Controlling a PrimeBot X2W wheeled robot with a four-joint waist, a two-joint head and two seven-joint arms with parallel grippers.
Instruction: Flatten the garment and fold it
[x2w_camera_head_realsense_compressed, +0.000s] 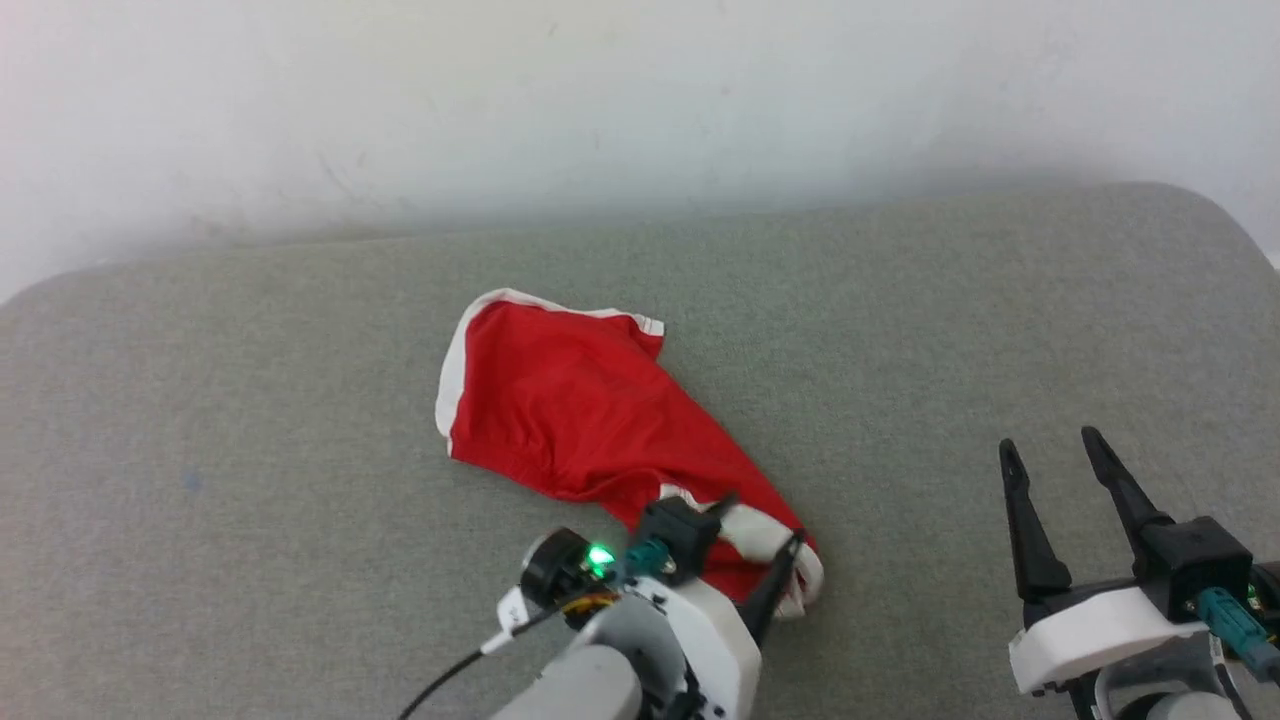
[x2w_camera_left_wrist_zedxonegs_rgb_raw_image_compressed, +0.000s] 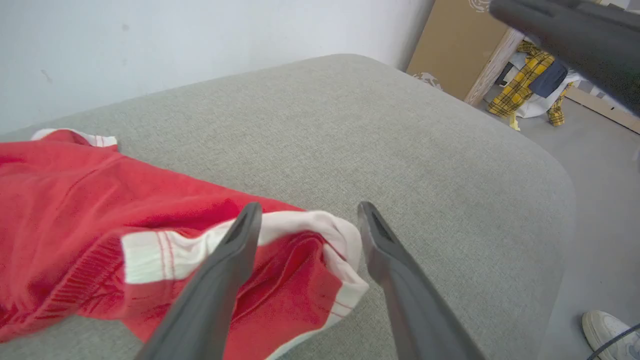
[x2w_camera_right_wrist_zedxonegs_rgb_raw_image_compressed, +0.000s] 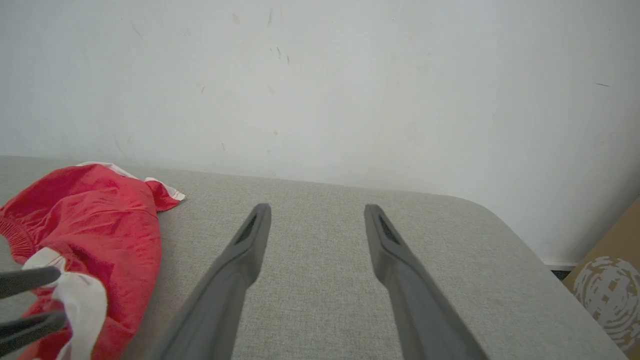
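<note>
Red white-trimmed garment (x2w_camera_head_realsense_compressed: 580, 420) in a crumpled heap on grey cushion (x2w_camera_head_realsense_compressed: 950, 330)

The left end effector (x2w_camera_head_realsense_compressed: 760, 535) (x2w_camera_left_wrist_zedxonegs_rgb_raw_image_compressed: 310, 215) reaches forward and a bit to the right from its pale wrist (x2w_camera_head_realsense_compressed: 705, 640) with its two dark fingers (x2w_camera_left_wrist_zedxonegs_rgb_raw_image_compressed: 220, 280) spread wide apart, and the right end effector (x2w_camera_head_realsense_compressed: 1048, 445) (x2w_camera_right_wrist_zedxonegs_rgb_raw_image_compressed: 317, 210) sits low on the right, pointing up, spread wide too.

The right gripper (x2w_camera_right_wrist_zedxonegs_rgb_raw_image_compressed: 317, 210), dark fingers spread wide, hangs over a grey upholstered surface (x2w_camera_right_wrist_zedxonegs_rgb_raw_image_compressed: 450, 260) before a white wall (x2w_camera_right_wrist_zedxonegs_rgb_raw_image_compressed: 350, 75); at left, the left gripper (x2w_camera_right_wrist_zedxonegs_rgb_raw_image_compressed: 61, 296) flanks the crumpled red garment (x2w_camera_right_wrist_zedxonegs_rgb_raw_image_compressed: 100, 225) at its white trim
</note>
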